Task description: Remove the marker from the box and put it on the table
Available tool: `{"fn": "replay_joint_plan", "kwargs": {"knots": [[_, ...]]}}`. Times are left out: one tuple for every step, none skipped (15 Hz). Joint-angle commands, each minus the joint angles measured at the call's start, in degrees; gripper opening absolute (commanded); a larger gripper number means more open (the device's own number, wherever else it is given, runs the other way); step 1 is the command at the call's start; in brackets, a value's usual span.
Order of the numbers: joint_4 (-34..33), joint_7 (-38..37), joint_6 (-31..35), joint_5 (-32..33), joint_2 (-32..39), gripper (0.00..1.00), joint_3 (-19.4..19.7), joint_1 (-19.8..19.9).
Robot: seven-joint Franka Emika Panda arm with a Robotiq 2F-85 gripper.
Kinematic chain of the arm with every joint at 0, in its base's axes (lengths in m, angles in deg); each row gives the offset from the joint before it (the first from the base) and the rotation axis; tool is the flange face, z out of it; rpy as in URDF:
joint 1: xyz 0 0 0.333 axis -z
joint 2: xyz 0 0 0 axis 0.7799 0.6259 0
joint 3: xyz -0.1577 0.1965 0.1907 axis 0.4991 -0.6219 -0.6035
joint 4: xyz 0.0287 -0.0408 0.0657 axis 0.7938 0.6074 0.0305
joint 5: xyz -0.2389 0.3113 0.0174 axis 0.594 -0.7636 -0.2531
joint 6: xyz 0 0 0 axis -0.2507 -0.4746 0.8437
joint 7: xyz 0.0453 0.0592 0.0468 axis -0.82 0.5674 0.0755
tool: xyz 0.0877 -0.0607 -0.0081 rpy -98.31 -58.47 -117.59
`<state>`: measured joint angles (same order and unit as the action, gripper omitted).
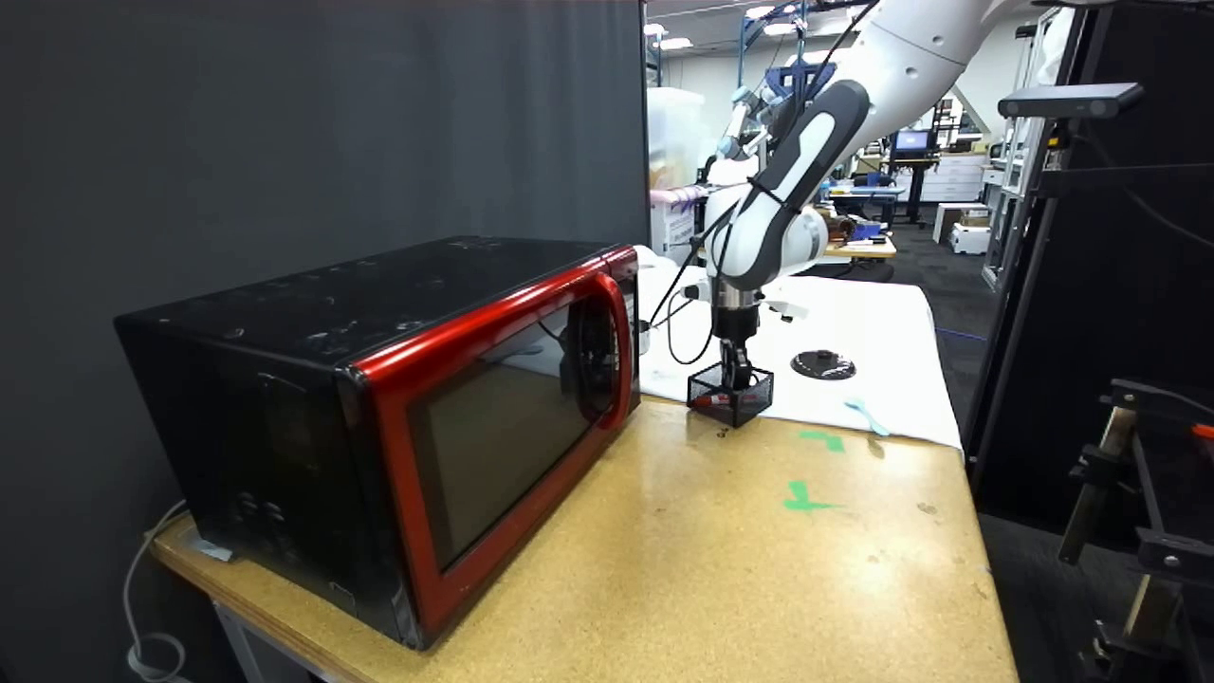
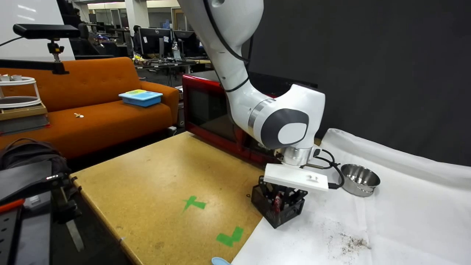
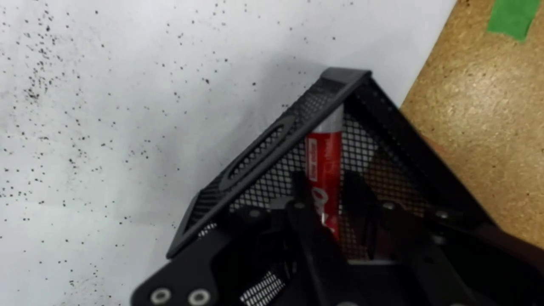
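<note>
I have the claw [image 3: 326, 187] down inside the box [image 3: 272, 161], low in the middle of the wrist view. The marker [image 3: 325, 157] is in the box too, not out on the bench [image 1: 683, 569] yet. Its red side shows between the two fingers [image 3: 299, 183], one very near each side, but I can't tell if they are squeezing it or just standing next to it. If I lift with a loose hold, I think the marker will slip and drop back in. It looks smooth and round, so it could twist too. Its pale end sits near the box's top corner in that view, so it might bump the rim and pop out. The fingers could also catch the wire sides and drag the box, which I guess is light and sits across the edge of the sheet [image 3: 127, 127]. In an exterior view, the microwave [image 1: 427, 408] fills the left, so swinging that way could hit it. I'd squeeze first, then go straight up slowly.
</note>
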<state>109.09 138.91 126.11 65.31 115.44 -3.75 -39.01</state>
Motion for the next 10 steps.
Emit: {"fn": "replay_joint_plan", "kwargs": {"knots": [[-3.7,-1.0,-2.9,1.5,2.1,0.01,-0.5,0.4],[-3.9,-1.0,-3.1,1.5,2.0,0.03,-0.5,0.3],[-4.0,-0.9,-3.4,1.5,1.9,0.05,-0.6,0.3],[-3.7,-0.8,-3.3,1.4,1.4,0.05,-0.7,0.4],[-3.4,-0.7,-3.4,1.4,0.8,0.05,-0.9,0.4],[-2.5,-0.8,-3.2,1.3,-0.2,0.05,-0.9,0.3],[-1.8,-0.9,-3.0,1.3,-1.1,0.05,-1.1,0.3],[-0.8,-1.0,-2.8,1.3,-2.3,0.05,-1.1,0.2],[-0.2,-1.0,-2.8,1.3,-3.3,0.05,-1.2,0.1],[0.7,-1.5,-2.5,1.4,-4.6,0.05,-1.0,-0.1]]}}
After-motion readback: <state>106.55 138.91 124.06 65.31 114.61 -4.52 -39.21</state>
